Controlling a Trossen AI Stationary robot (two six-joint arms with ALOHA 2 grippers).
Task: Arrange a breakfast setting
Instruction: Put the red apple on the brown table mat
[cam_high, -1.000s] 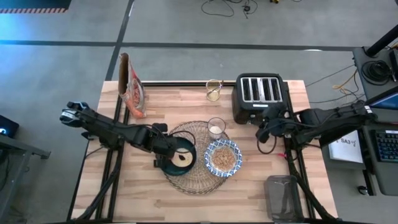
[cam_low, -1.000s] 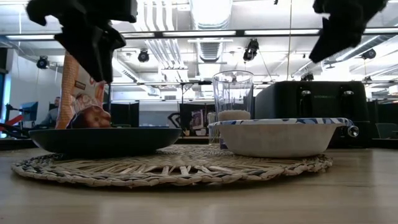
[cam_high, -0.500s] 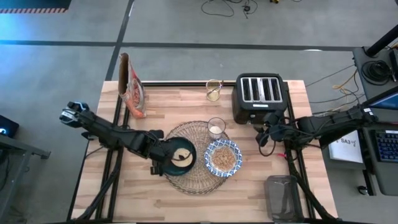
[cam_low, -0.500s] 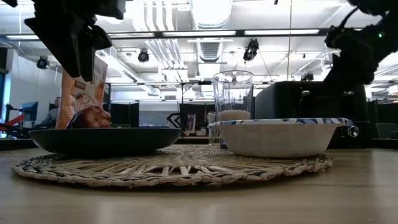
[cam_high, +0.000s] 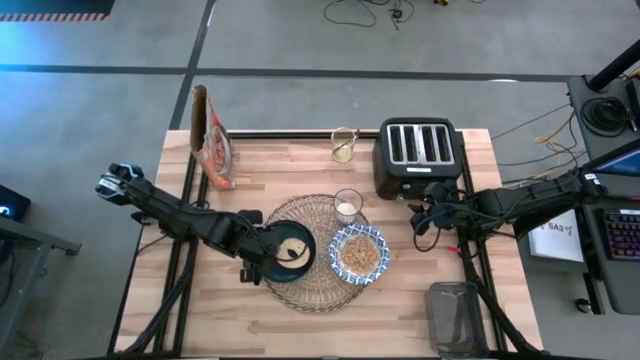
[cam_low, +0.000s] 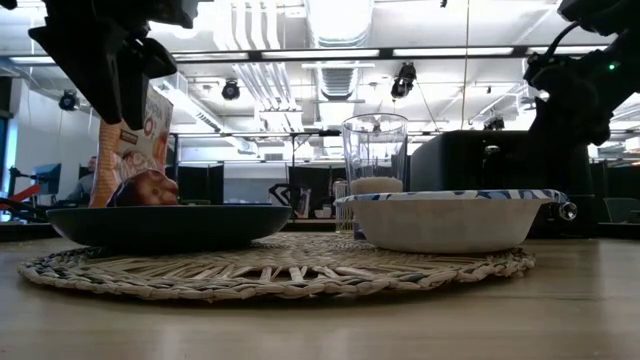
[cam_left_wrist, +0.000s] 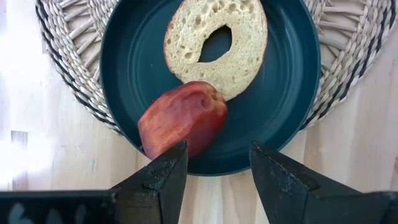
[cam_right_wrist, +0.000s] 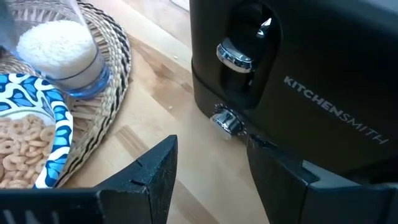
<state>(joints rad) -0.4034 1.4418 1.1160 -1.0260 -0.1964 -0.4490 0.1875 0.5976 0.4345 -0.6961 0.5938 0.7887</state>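
Note:
The round straw placemat (cam_high: 318, 288) lies mid-table. On it stand the dark teal plate (cam_high: 272, 268), holding a bagel half (cam_left_wrist: 214, 43) and a red apple piece (cam_left_wrist: 183, 118), the blue-and-white bowl (cam_high: 359, 254) of cereal and the small clear glass (cam_high: 348, 206). My left gripper (cam_left_wrist: 217, 171) is open and empty above the plate's near-left rim; it also shows in the high view (cam_high: 250, 270). My right gripper (cam_right_wrist: 211, 168) is open and empty in front of the toaster, to the right of the glass; it also shows in the high view (cam_high: 428, 215). No green-handled spoon is in view.
The black four-slot toaster (cam_high: 418, 155) stands at the back right, close to my right gripper. A snack bag (cam_high: 212, 140) stands at the back left, a small jar (cam_high: 343, 145) at the back middle, and a clear container (cam_high: 455, 315) at the near right corner.
My left gripper has drawn back a little toward the table's near-left, staying open. My right gripper has gone down beside the toaster. The setting's things have stayed in place.

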